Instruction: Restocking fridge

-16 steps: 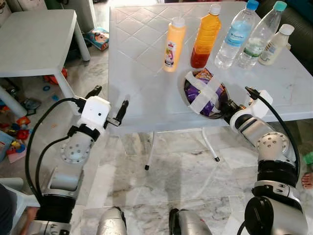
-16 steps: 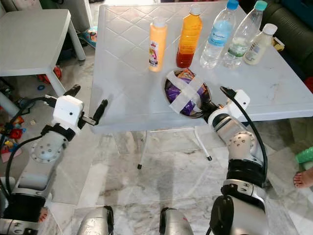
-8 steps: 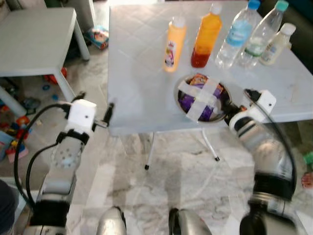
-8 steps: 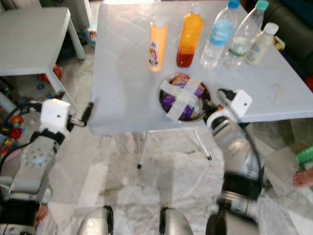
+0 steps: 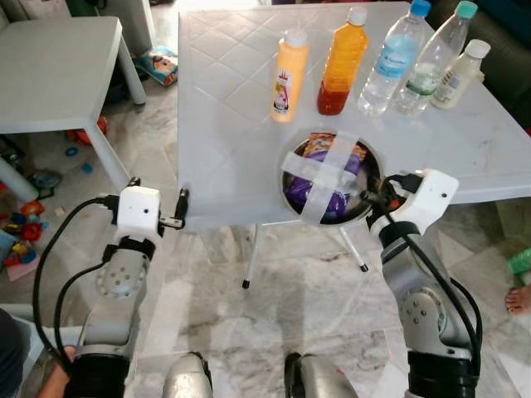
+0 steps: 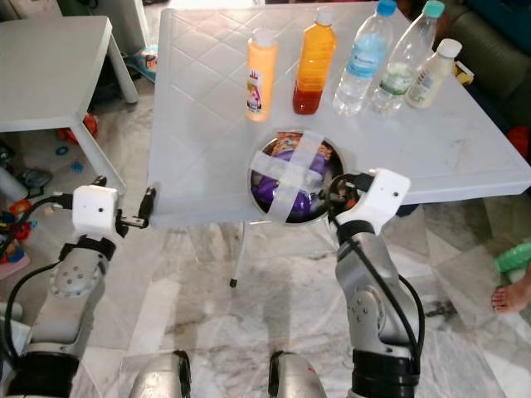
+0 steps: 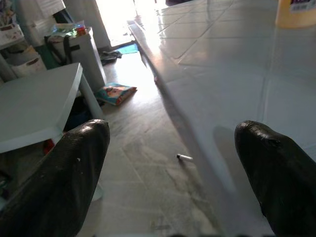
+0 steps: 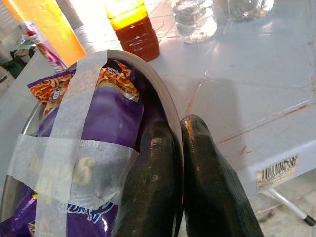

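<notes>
A steel bowl [image 5: 285, 176] of purple snack bags, held down by a cross of white tape, is held just above the front edge of the white table [image 5: 224, 124]. My right gripper [image 8: 176, 134] is shut on the bowl's rim [image 8: 148, 74], one finger inside and one outside. Behind the bowl stand a yellow-orange bottle [image 5: 285, 75], an orange juice bottle [image 5: 340, 62], two clear water bottles [image 5: 390, 58] and a small pale bottle [image 5: 458, 76]. My left gripper [image 5: 158, 187] is open and holds nothing, just off the table's front left corner.
A low white side table [image 5: 58, 66] stands to the left, with toys [image 5: 21, 224] scattered on the marble floor beside it. The table's thin legs [image 5: 251, 257] are below the front edge. A person's foot [image 5: 519, 298] is at the far right.
The bowl has been lifted off the table and brought a little nearer the front edge with my right gripper on its rim, and that arm's elbow has dropped. My left gripper has drawn back from the table's edge.
</notes>
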{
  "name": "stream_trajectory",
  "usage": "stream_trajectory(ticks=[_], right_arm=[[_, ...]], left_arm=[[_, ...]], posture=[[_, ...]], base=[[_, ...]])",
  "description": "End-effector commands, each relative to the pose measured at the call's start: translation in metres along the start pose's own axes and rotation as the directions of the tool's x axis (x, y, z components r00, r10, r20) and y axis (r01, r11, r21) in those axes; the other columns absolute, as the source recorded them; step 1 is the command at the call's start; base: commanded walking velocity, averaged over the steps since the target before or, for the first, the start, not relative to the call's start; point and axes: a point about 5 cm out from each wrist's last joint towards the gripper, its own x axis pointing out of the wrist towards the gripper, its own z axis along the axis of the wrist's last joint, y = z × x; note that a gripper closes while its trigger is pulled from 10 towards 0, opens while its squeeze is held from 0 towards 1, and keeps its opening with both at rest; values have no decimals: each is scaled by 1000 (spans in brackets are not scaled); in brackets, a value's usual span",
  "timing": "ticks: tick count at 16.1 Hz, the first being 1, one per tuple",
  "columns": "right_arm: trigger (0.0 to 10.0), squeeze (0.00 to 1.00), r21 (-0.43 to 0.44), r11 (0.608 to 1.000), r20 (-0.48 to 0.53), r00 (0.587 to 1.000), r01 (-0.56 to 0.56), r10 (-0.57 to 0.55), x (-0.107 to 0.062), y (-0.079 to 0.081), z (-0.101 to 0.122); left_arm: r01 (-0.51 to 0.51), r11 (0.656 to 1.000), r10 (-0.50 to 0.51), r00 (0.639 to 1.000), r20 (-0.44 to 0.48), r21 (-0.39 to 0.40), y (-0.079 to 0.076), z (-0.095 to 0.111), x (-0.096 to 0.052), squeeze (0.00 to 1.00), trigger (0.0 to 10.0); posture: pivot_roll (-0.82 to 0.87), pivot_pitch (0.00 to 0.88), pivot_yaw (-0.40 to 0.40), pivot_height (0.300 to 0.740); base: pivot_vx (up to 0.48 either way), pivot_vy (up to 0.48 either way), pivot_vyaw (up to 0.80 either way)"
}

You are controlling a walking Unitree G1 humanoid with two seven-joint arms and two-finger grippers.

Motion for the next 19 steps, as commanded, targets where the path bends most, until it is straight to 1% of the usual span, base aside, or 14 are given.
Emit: stream_trajectory(ticks=[1,5,13,15,16,17,19], right_arm=[[10000,0,-18,1000,3,1000,3,-3,-1,0,0],[10000,0,-34,999,24,1000,10,-9,4,-1,2],[10000,0,-44,999,25,1000,5,-4,3,-2,-2],[10000,0,-45,999,27,1000,3,-2,3,-2,-2],[10000,0,-52,999,25,1000,-2,3,4,-2,-2],[10000,0,-78,997,24,1000,-8,10,4,-1,-2],[10000,0,-73,997,22,1000,-14,16,5,0,-4]], left_arm=[[-7,1000,7,1000,-3,7,1,1,1,0,10000],[-8,1000,8,1000,2,4,1,2,3,0,10000],[6,1000,-6,1000,7,6,-4,3,4,0,10000],[10,1000,-10,1000,14,10,-5,4,5,0,10000],[45,999,-45,998,41,-7,-8,6,4,0,10000],[44,999,-45,998,36,13,-9,6,4,0,10000],[45,999,-45,998,34,11,-10,5,4,0,10000]], posture=[[-34,81,-33,740],[-32,79,-35,740],[-36,73,-38,740],[-36,73,-38,740],[-36,73,-38,740],[-33,70,-39,740],[-33,70,-39,740]], base=[[-277,0,0],[-305,0,0],[-322,0,0],[0,0,0],[0,0,0],[0,0,0],[0,0,547]])
